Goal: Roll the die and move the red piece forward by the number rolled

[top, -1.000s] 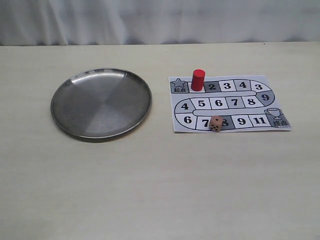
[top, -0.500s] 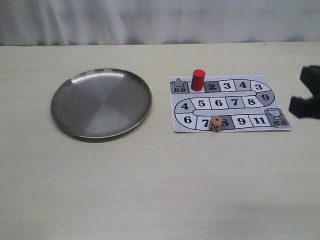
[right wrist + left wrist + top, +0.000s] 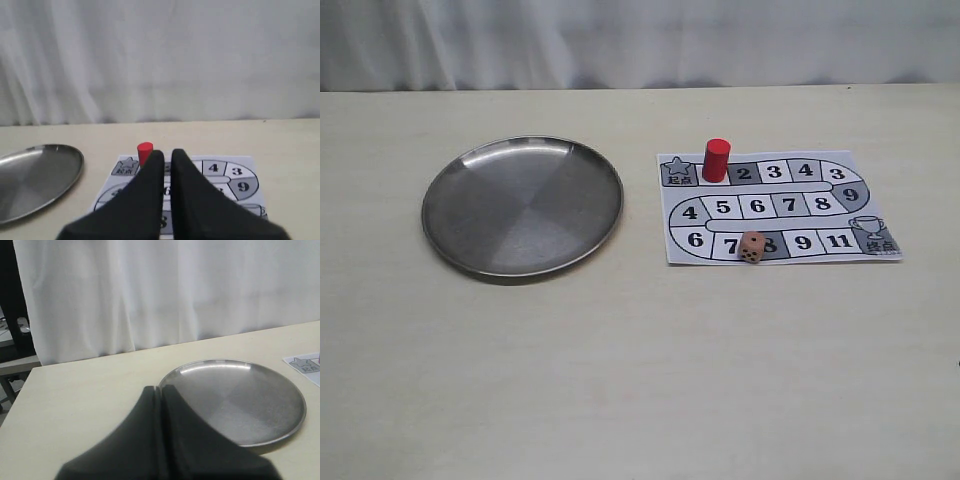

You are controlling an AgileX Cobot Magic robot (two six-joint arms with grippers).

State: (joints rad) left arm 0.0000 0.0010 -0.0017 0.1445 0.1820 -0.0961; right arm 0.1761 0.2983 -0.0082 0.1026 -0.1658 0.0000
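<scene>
The red piece (image 3: 716, 160) stands upright on the paper game board (image 3: 775, 205), on the square just right of the star square. The die (image 3: 752, 246) rests on the board's near row, between squares 7 and 8. Neither gripper shows in the exterior view. In the right wrist view my right gripper (image 3: 168, 152) is well short of the board with a narrow gap between its fingers and nothing in it. The red piece (image 3: 144, 151) sits far ahead of its tips, and the die is hidden there. My left gripper (image 3: 161, 388) is shut and empty, well short of the plate (image 3: 235, 400).
A round steel plate (image 3: 522, 205) lies on the left of the pale table, apart from the board. A white curtain hangs behind the table's far edge. The board's corner (image 3: 306, 364) shows past the plate in the left wrist view.
Half a second ago a black gripper showed at the right edge of the exterior view; it is out of that view now. The die and the red piece have not moved.
</scene>
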